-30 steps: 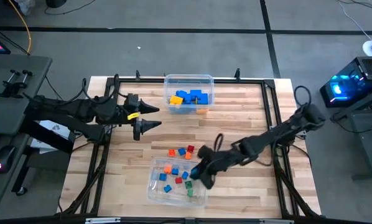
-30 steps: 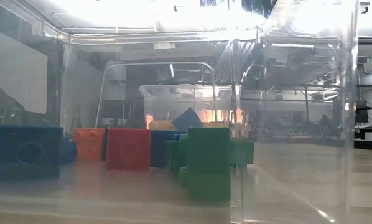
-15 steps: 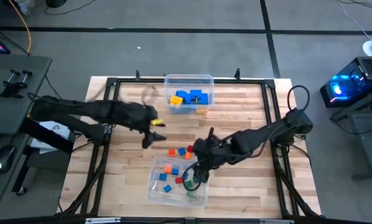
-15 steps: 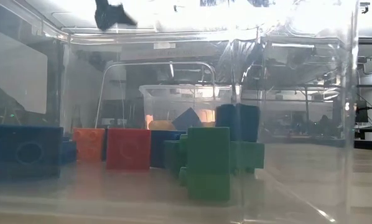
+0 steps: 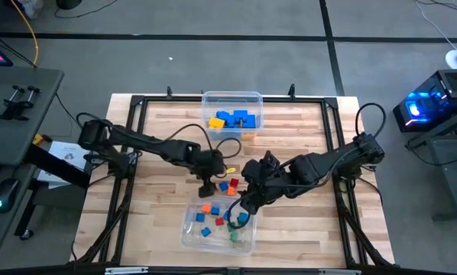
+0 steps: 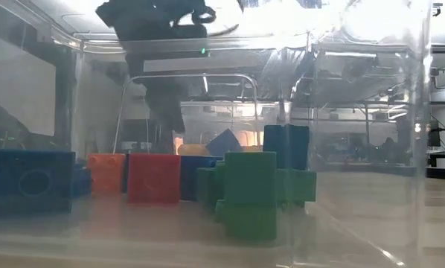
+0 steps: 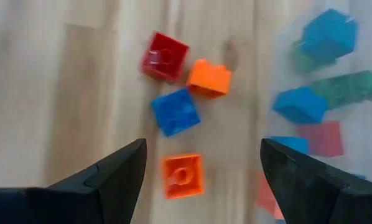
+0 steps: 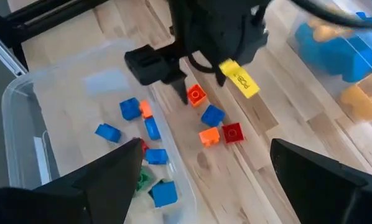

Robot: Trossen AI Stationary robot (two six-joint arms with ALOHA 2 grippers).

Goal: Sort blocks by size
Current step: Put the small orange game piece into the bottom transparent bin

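Several tiny loose blocks lie flat on the wooden table (image 5: 305, 130): an orange one (image 7: 183, 176), a blue one (image 7: 175, 112), a second orange one (image 7: 209, 78) and a red one (image 7: 165, 56). My left gripper (image 5: 207, 186) hangs open just above them, pointing down. Its fingers stand on either side of the nearest orange block (image 8: 195, 94) without touching it. My right gripper (image 5: 240, 218) is open and holds nothing, above the near clear bin (image 5: 190, 233). That bin holds several tiny blocks (image 6: 248, 190). The far clear bin (image 5: 253, 98) holds larger blue and yellow blocks (image 5: 230, 120).
A black frame (image 5: 137, 103) runs around the table top. The two arms come close together over the middle of the table, near the loose blocks. Bare wood lies to the left and right of the bins.
My left gripper has swung from the table's left side toward the middle and near edge, tipping down over the loose blocks. My right gripper has risen and shifted toward the far edge of the near bin. A blue block has appeared in that bin behind the green ones.
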